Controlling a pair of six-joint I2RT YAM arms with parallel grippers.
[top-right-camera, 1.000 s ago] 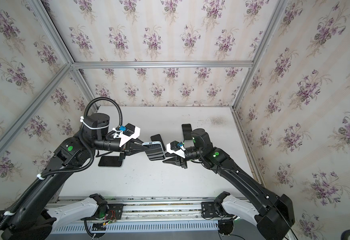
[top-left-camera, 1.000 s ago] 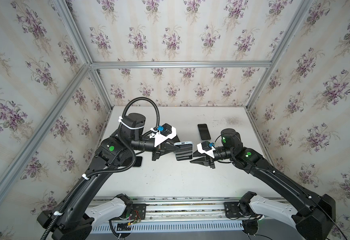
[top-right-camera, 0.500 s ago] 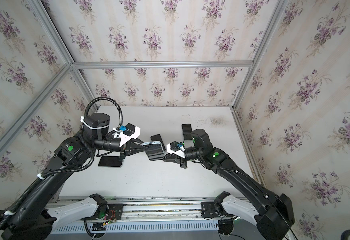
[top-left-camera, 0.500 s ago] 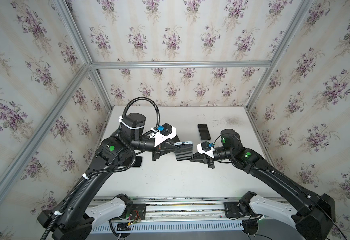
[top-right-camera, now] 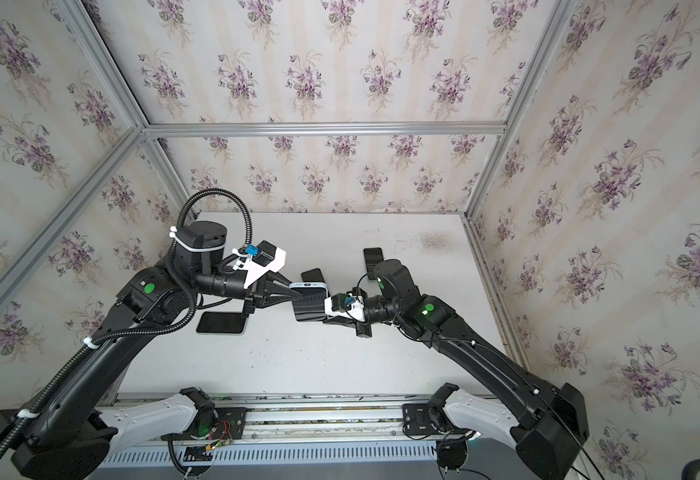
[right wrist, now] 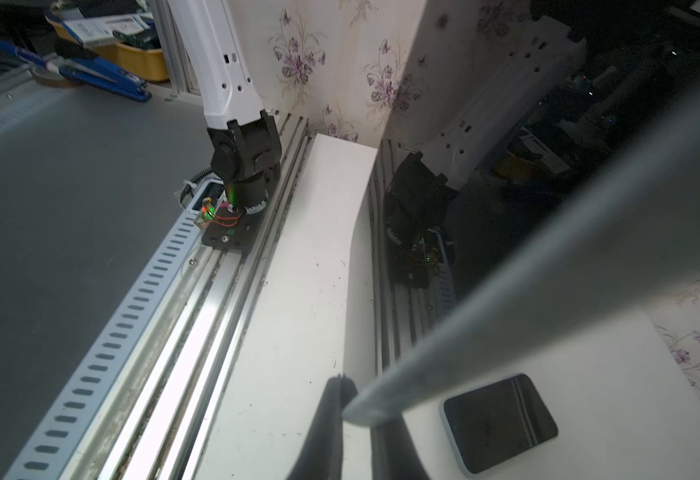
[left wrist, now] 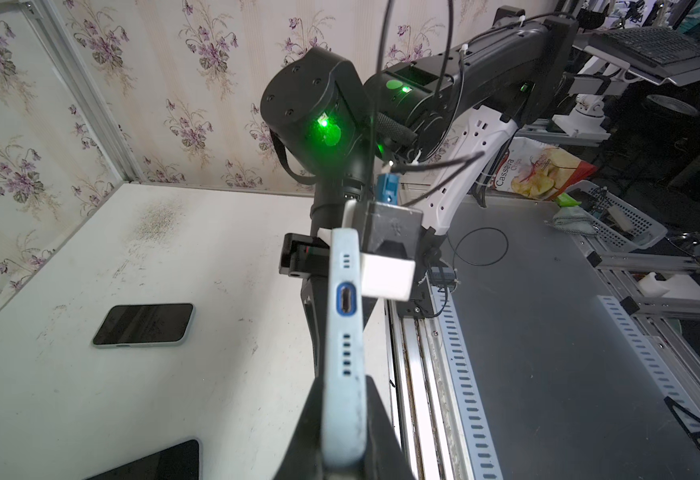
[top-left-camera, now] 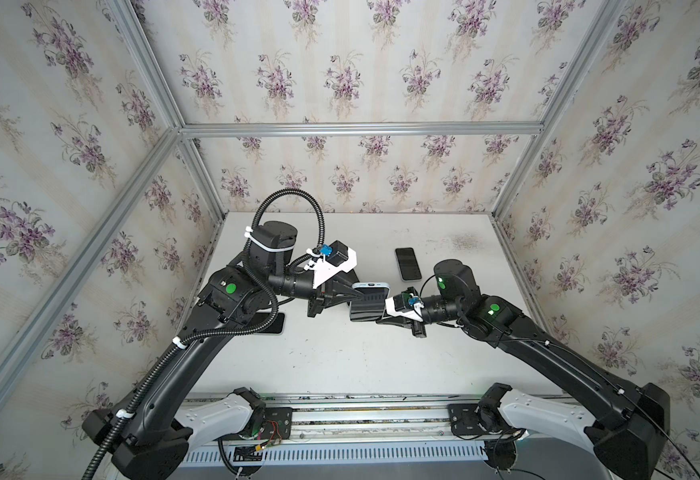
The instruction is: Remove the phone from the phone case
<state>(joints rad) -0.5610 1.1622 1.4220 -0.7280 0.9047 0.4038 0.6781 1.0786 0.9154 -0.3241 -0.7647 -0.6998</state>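
Since both grippers have contact, there's no approach left to plan. Left gripper (top-left-camera: 357,296): jaws pinched down across the thickness of the phone case (top-left-camera: 371,286), on its 9 o'clock edge in both top views, just under the port end. The left wrist view shows the pale-blue rim running straight out between the fingers (left wrist: 304,440). Right gripper (top-left-camera: 381,319): also clamped narrow, on the 3-4 o'clock edge, lower down. In the right wrist view its fingers (right wrist: 329,411) sit either side of the rim; can't tell if the pads catch rim only or glass too. Phone (top-left-camera: 365,309) looks fully seated in the case, with the whole unit held clear of the table (top-left-camera: 340,365), mid-table between the two tools. Long axis looks near upright, port end up, dark face toward 6 o'clock. So the part sits at 3 o'clock of the left tool and 9 o'clock of the right; neither arm is nearer. My read: left anchors, right peels the rim or pushes the phone out across the long axis. Risk: thin pinches, so a twist could drop it. Far phone (top-left-camera: 408,264) at 1 o'clock and side phone (top-left-camera: 271,323) at 8 o'clock look clear of the work.
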